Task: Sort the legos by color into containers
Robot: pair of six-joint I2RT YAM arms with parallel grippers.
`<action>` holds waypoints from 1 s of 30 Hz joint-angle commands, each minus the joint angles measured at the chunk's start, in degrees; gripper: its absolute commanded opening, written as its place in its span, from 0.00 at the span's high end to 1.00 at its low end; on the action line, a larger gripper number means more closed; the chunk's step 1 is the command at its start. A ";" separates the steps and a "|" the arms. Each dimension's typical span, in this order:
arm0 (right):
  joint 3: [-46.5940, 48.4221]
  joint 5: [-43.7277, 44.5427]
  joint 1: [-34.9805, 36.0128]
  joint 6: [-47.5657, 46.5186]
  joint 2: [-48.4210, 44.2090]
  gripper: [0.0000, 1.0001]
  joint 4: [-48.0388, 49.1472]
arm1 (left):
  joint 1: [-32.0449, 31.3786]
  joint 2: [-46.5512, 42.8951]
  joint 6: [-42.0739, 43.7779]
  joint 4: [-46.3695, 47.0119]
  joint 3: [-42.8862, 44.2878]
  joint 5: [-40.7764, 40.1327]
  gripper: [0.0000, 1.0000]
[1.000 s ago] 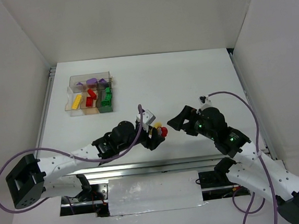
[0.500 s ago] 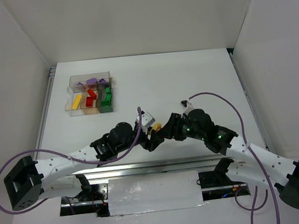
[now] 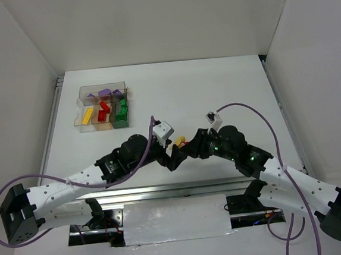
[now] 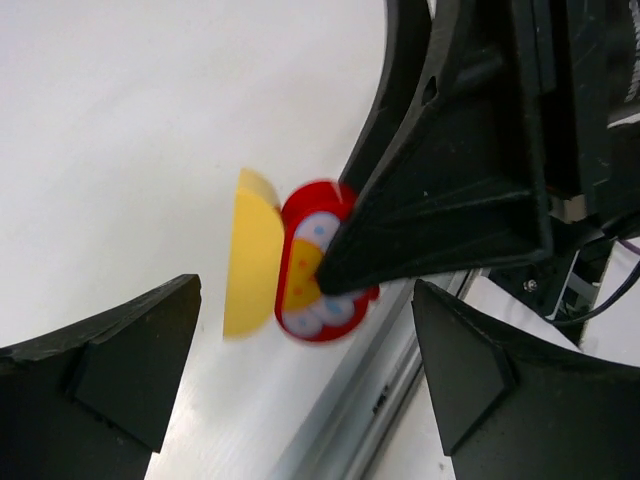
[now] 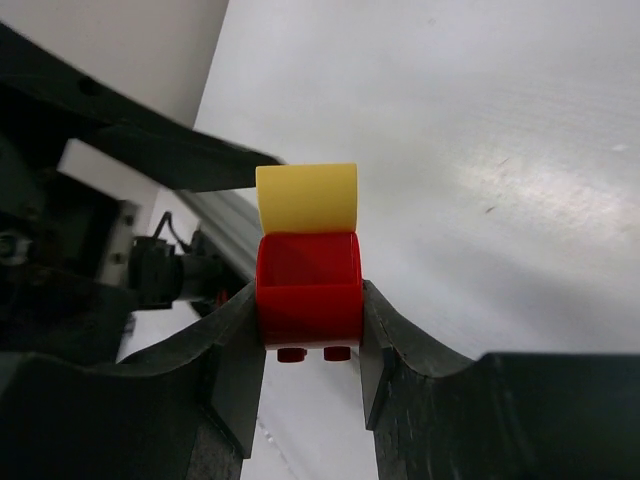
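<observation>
At the upper left of the top view sits the clear compartment box (image 3: 101, 84), with sorted legos (image 3: 103, 112) in it: purple along the far row, then yellow, red and green side by side. It is well apart from where I am working, low in the middle of the bench (image 3: 215, 94), and it lies on my left arm's side.

My left pincer (image 3: 174, 157) has its jaws spread as wide as they go and holds nothing. In its wrist view one finger sits at the lower left and the other at the lower right, and neither touches the pieces hanging between them.

Between my two pincers is a joined pair, a yellow lego (image 5: 307, 198) stuck onto a red lego (image 5: 308, 290). The pair's long axis runs straight out along my right fingers. The red one is nearest that wrist and the yellow one juts past the fingertips toward my left arm. In the left wrist view the same axis lies across the frame, yellow on the left and red on the right, in line with the gap between my left jaws.

My right pincer (image 3: 190, 149) is closed on the red lego only, with a pad (image 5: 240, 350) flat on each side. The yellow is bare.

I judge that the coming move turns on that bare yellow end. My left pincer is the nearer one to it, but closing as it stands would squeeze along the stack, so I would have to turn it to catch the yellow across its sides.
</observation>
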 commanded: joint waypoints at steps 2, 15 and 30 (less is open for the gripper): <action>-0.28 -0.03 -6.10 -10.46 -3.01 1.00 3.14 | -0.25 -1.76 -4.51 -19.69 12.98 -9.28 0.01; 0.24 -42.67 -8.85 -26.57 -10.49 1.00 8.59 | 1.33 -12.48 -0.73 -22.31 14.41 25.04 0.01; 2.44 -51.38 -8.59 -24.02 -7.51 1.00 12.55 | 1.33 -6.42 -2.85 -15.45 13.34 31.12 0.16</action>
